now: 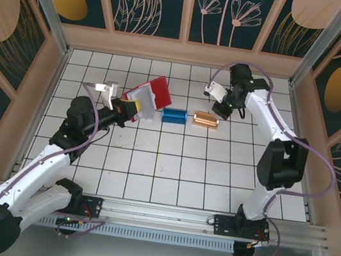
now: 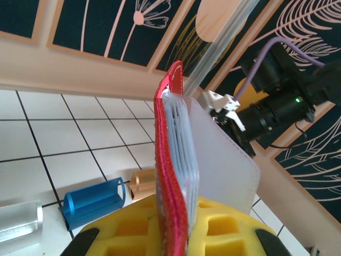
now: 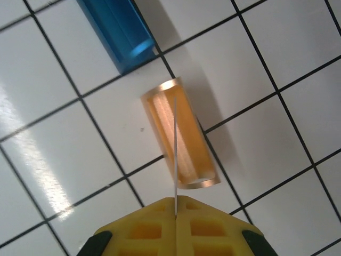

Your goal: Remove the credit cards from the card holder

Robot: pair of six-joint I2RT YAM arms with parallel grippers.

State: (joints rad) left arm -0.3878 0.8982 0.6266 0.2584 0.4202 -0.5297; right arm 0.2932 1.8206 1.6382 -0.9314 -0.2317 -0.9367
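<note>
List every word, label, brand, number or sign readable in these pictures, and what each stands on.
No readable text anywhere. The red card holder, its see-through pockets, the blue block and the copper block show no print.
The credit card in the right gripper is edge-on, its faces hidden.
The wall panels bear only plant patterns.

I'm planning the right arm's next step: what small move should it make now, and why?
Probably slide the right tool sideways over bare tile before lowering and releasing. It is shut on a thin card, seen edge-on and pointing at the copper block, so letting go here might land it on the block. The left tool holds the red card holder upright.
</note>
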